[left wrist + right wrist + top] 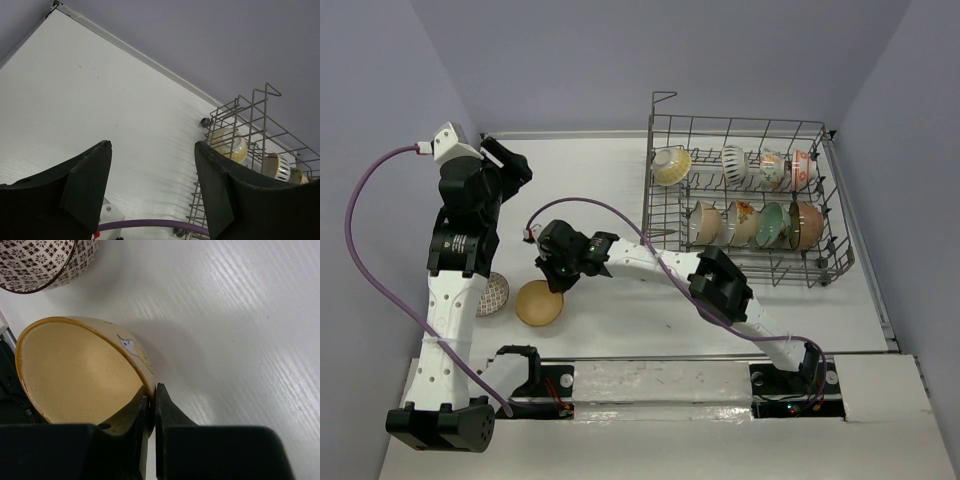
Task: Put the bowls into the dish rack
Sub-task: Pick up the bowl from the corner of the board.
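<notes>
A tan bowl (539, 303) sits on the table at the front left. My right gripper (554, 279) is shut on its rim, one finger inside and one outside; the bowl (80, 370) fills the left of the right wrist view, the gripper (151, 395) at its edge. A brown-and-white patterned bowl (493, 294) lies just left of it, half hidden by my left arm, and shows in the right wrist view (40, 262). The dish rack (740, 200) at the back right holds several bowls in two rows. My left gripper (508, 160) is open and empty, raised at the back left.
The rack's near corner (240, 150) with a yellow-and-white bowl (229, 145) shows in the left wrist view, with a purple cable (150, 225) below. The table's back edge (560, 135) meets the wall. Arm bases stand at the front edge.
</notes>
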`<act>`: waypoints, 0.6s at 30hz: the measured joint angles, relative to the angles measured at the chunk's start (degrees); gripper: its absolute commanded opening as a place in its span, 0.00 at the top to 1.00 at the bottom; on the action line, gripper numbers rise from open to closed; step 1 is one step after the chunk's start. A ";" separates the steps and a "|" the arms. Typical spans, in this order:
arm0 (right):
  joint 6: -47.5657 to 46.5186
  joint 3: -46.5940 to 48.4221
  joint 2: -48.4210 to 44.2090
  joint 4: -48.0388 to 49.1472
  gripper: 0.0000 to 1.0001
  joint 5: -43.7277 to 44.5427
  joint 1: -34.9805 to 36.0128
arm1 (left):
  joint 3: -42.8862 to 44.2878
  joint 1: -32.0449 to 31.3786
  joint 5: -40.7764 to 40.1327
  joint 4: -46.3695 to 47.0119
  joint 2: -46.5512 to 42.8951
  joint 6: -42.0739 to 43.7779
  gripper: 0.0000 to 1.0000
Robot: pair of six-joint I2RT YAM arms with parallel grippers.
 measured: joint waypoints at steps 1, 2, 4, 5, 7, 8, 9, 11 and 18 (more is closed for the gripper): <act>0.11 0.07 0.00 -0.22 0.99 0.04 0.00 | 0.00 0.00 0.09 0.00 0.00 0.00 0.24; 0.15 0.07 0.00 -0.35 0.99 0.09 0.02 | 0.00 0.00 0.13 0.00 0.00 -0.02 0.24; 0.20 0.07 0.00 -0.42 0.99 0.42 0.00 | 0.00 0.07 0.15 0.00 0.00 0.00 0.24; 0.17 0.07 0.00 -0.46 0.99 0.63 0.02 | 0.00 0.07 0.17 0.00 0.00 0.00 0.24; 0.13 0.07 0.00 -0.44 0.99 2.25 0.09 | 0.00 0.07 0.24 0.02 0.00 -0.02 0.24; 0.11 0.07 0.00 -0.46 0.99 2.89 0.13 | 0.00 0.07 0.33 0.02 0.00 0.00 0.24; 0.09 0.07 -0.02 -0.46 0.99 3.50 0.17 | 0.00 0.09 0.37 0.00 0.00 -0.02 0.24; 0.11 0.00 -0.17 -0.63 0.99 4.59 0.24 | 0.00 0.09 0.55 0.00 0.00 -0.02 0.24; -1.25 -3.45 -4.50 -2.40 0.99 10.38 -0.87 | 0.24 0.24 1.25 0.02 0.22 -0.02 0.24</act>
